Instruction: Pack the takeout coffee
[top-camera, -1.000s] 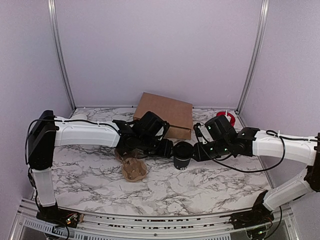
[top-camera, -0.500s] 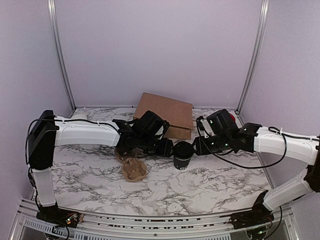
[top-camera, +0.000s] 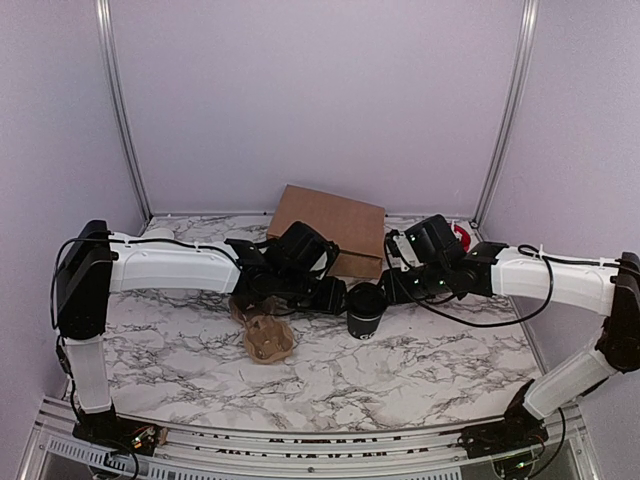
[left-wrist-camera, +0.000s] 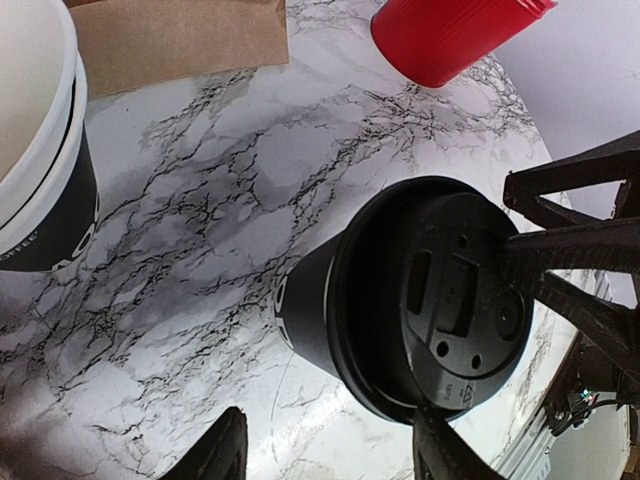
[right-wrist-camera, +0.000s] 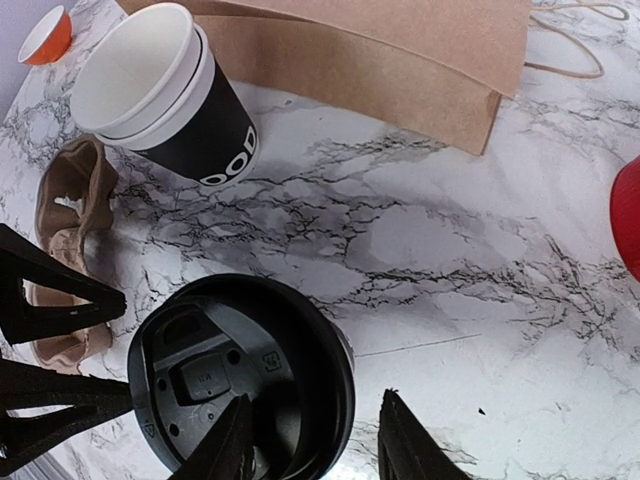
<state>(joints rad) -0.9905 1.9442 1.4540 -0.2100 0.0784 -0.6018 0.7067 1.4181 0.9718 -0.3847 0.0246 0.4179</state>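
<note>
Here the takeout coffee (top-camera: 365, 310), one matte black paper cup under a round moulded plastic lid (left-wrist-camera: 450, 300), stands on the veined marble table (top-camera: 420, 370). On the left gripper (left-wrist-camera: 328, 425) the fingers are spread, just beside it. On the right gripper (right-wrist-camera: 318, 400) they stand apart, astride the lid's rim. Two nested white-rimmed cups (right-wrist-camera: 165, 100) and one brown paper bag (right-wrist-camera: 380, 50) sit beyond.

The left arm (top-camera: 165, 268) and right arm (top-camera: 555, 280) match: smooth white shells over the long links, blocky black housings at the joints. Thin black cables loop loosely alongside each. Tiny green lights dot the right wrist housing (top-camera: 432, 245). The fingers (left-wrist-camera: 228, 455) are matte black and tapered — open triangular struts behind.
</note>
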